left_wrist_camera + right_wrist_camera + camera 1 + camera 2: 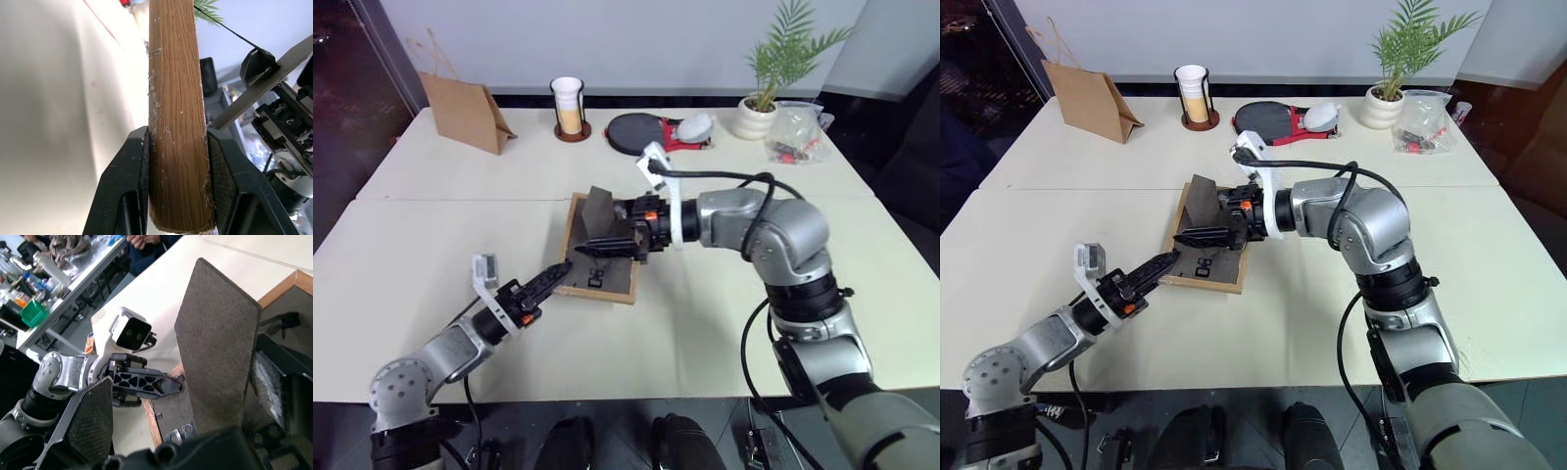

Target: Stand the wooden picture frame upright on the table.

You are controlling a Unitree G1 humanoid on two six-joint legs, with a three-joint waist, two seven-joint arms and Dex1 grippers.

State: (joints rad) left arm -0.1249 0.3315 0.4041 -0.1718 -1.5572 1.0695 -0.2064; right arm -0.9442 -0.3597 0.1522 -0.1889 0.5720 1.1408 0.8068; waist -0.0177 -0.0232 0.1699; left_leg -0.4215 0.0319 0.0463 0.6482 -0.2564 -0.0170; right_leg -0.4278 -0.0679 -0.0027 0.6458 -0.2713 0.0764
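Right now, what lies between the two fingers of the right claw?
The picture frame's dark stand flap stands between the open right claw's fingers, seen in the right wrist view.

The wooden picture frame [176, 122] shows scuffed, grained oak; its stand flap [217, 347] is rough matt board.
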